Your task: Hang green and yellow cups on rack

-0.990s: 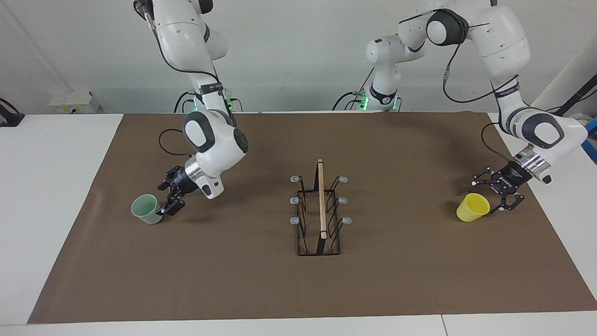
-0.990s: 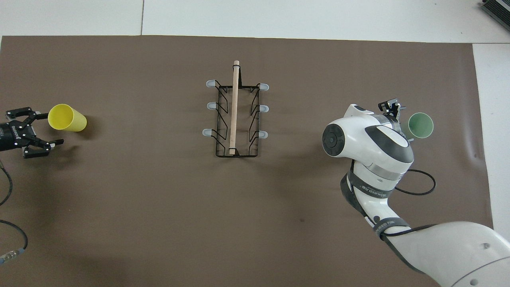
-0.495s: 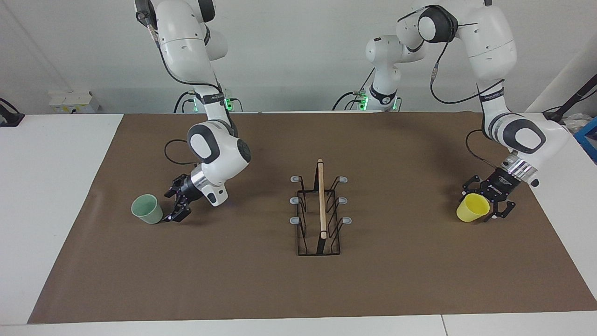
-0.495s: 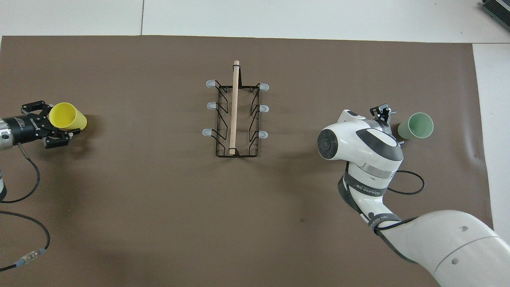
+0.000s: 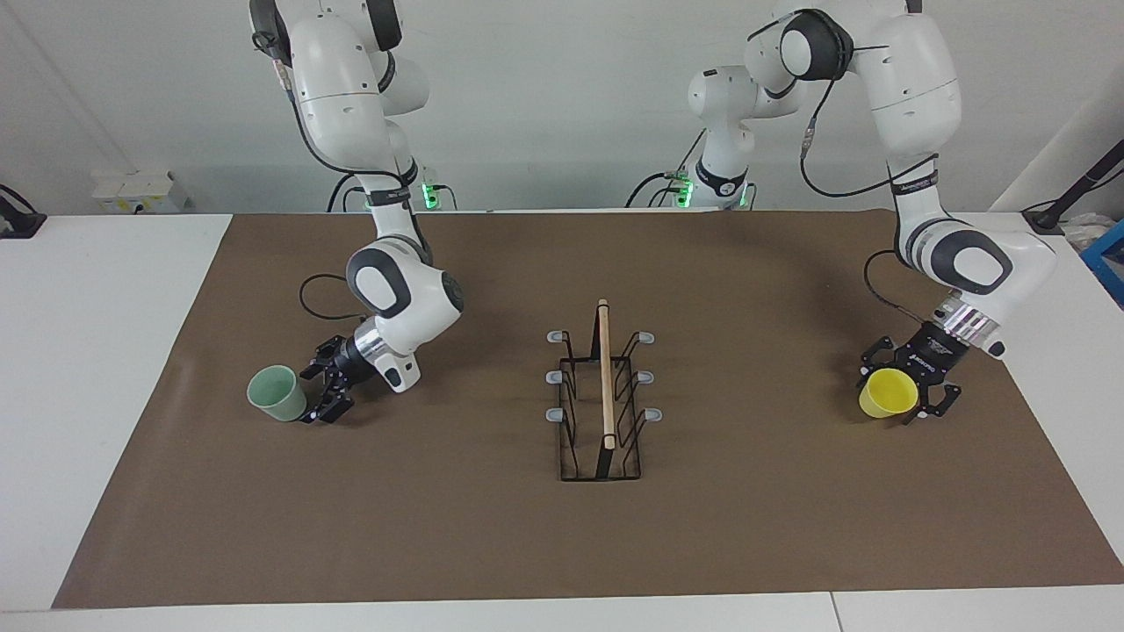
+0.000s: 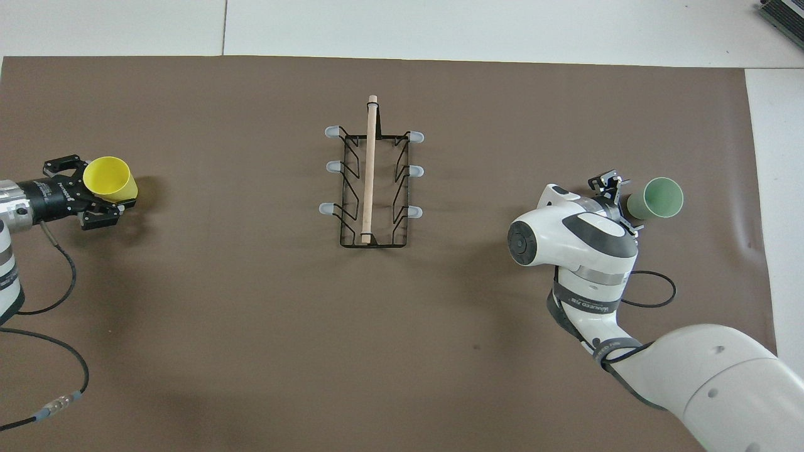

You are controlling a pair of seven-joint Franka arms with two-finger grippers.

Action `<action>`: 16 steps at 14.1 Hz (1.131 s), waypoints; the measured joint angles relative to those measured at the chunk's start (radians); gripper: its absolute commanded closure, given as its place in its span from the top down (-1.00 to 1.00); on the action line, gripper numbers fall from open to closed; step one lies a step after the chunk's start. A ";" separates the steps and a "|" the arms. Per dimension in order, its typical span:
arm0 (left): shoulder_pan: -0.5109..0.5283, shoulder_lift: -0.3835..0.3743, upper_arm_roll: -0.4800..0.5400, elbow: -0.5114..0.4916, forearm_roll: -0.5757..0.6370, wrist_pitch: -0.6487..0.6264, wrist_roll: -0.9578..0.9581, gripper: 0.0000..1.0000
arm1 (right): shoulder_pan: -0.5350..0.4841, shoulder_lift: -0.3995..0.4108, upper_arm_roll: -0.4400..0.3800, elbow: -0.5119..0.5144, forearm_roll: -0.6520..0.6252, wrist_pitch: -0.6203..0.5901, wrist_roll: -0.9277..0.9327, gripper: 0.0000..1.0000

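Two tapered plastic cups on brown mat [image 5: 492, 544]; we see left gripper [image 5: 909, 392] spread around yellow cup [image 5: 887, 392], right gripper [image 5: 323, 392] spread beside mint-green cup [image 5: 276, 392]; black wire rack [image 5: 601, 405] between.

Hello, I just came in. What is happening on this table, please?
Two robot arms are starting to pick up cups to hang on the rack, which stands in the middle of the brown mat with nothing on its prongs. The left gripper has its jaws open around the yellow cup. The right gripper is open right beside the green cup. Neither cup is lifted yet.
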 measured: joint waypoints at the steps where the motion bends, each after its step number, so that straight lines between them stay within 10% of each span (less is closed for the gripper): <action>1: -0.013 -0.001 -0.001 0.001 0.000 0.013 0.013 -0.22 | -0.011 0.000 0.000 -0.004 -0.025 0.010 0.000 1.00; 2: -0.028 -0.002 -0.001 0.002 0.000 0.027 0.032 -0.99 | -0.024 0.000 0.000 -0.009 -0.049 0.021 0.000 1.00; 8: -0.077 -0.028 -0.002 0.077 0.028 0.055 0.174 -1.00 | -0.095 0.000 -0.001 -0.035 -0.156 0.082 0.001 1.00; 10: -0.095 -0.048 -0.003 0.143 0.145 0.054 0.176 -1.00 | -0.096 0.000 -0.001 -0.037 -0.163 0.090 0.001 -0.21; 12: -0.118 -0.078 -0.011 0.186 0.253 0.054 0.174 -1.00 | -0.096 0.000 0.000 -0.038 -0.164 0.091 0.001 -1.00; 16: -0.127 -0.176 -0.102 0.191 0.533 0.053 0.170 -1.00 | -0.096 -0.001 0.000 -0.038 -0.167 0.091 0.001 -1.00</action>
